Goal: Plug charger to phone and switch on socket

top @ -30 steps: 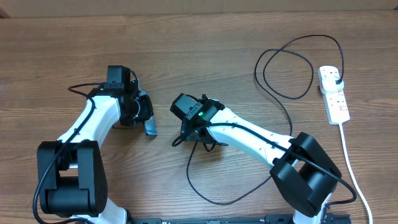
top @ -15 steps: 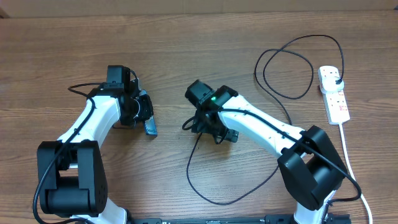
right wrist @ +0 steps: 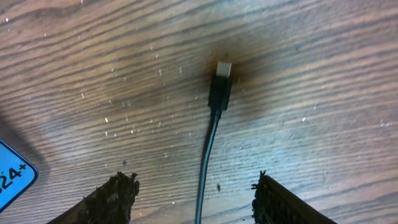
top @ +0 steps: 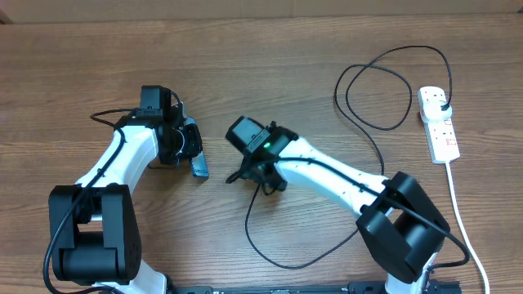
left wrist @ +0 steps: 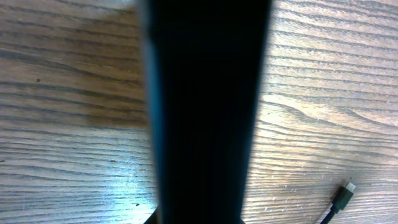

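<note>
Two fingers [right wrist: 115, 196] spread on my right gripper [right wrist: 194, 190], empty; charger [right wrist: 208, 149] limp, light; pinch stiff connector [right wrist: 220, 87] just ahead. My left gripper [top: 186, 145] clamps phone [top: 198, 167].

A robotics lab bench, it seems — two white-and-black robot arms [top: 122, 159] mounted at one edge of a bare wood-grain table [top: 270, 65], a white power strip [top: 440, 126] well right of the right claw [top: 253, 175].
</note>
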Robot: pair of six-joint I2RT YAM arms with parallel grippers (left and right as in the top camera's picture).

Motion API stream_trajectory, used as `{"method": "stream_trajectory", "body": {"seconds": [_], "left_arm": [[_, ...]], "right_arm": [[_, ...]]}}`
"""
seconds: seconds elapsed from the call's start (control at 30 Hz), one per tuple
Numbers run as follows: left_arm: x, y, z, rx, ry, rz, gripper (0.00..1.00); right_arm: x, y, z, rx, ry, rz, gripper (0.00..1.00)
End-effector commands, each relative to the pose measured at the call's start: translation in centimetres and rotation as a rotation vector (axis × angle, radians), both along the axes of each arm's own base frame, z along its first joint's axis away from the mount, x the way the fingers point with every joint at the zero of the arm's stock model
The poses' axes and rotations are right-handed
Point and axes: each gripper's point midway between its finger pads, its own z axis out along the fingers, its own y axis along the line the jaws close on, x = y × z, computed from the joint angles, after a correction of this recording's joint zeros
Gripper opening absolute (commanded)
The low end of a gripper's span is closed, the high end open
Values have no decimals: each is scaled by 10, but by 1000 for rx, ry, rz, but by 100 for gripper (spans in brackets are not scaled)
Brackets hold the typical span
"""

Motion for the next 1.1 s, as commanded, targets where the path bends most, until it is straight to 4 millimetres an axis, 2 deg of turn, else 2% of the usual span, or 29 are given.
{"method": "stream_trajectory", "body": {"seconds": [0.0, 0.17, 0.5, 0.73, 0.93, 1.07], "left_arm": [[1, -4, 5, -23, -16, -5, 4], [1, -4, 5, -23, -16, -5, 4], [1, -5, 5, -24, -14, -5, 4], [1, -5, 5, -24, -13, -5, 4], [0, -5, 5, -24, -12, -5, 4], [0, -5, 5, -28, -13, -6, 4]], "right_arm": [[1, -9, -6, -58, -43, -78, 61], [0, -11, -14, -71, -46, -86, 56], [-1, -13, -42, -106, -18, -85, 51], [-4, -19, -45, -135, -3, -85, 41], [-17, -27, -46, -165, 55, -80, 41], [-16, -25, -46, -158, 51, -81, 41]]}}
